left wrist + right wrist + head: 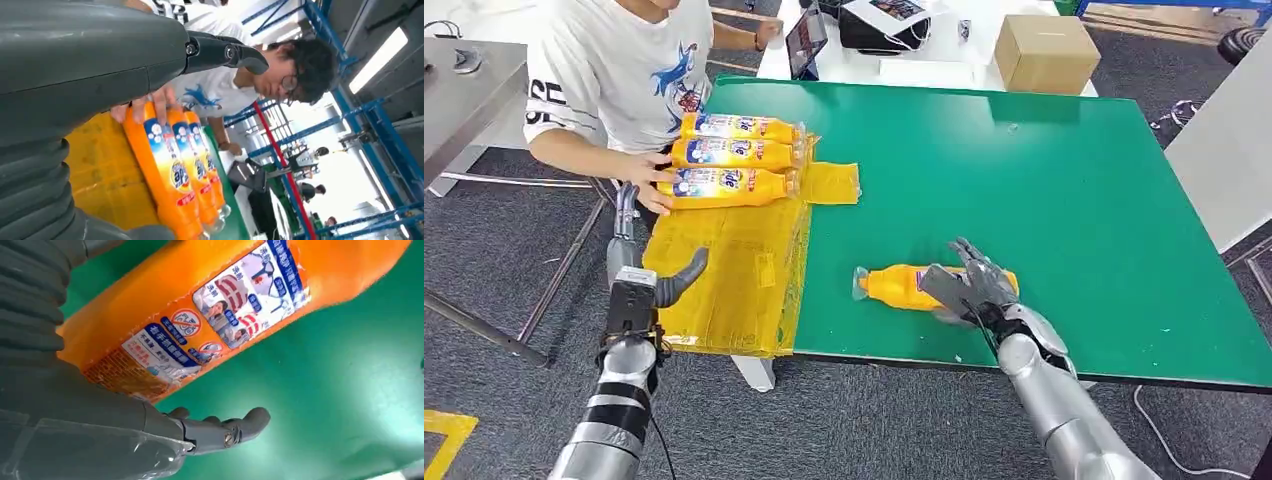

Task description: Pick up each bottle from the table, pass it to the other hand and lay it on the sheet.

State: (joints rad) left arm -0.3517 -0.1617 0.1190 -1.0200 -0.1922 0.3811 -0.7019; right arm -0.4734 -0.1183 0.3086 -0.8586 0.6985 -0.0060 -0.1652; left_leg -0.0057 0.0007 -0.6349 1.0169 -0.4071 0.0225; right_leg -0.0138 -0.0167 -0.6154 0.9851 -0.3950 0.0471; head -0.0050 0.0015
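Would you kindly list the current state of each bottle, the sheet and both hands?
Three bottles: lying side by side on the sheet, a person's hand on them.
Fourth bottle: lying on the green table, off the sheet.
Yellow sheet: spread flat.
Right hand: over the fourth bottle, grip unclear.
Left hand: empty, open.
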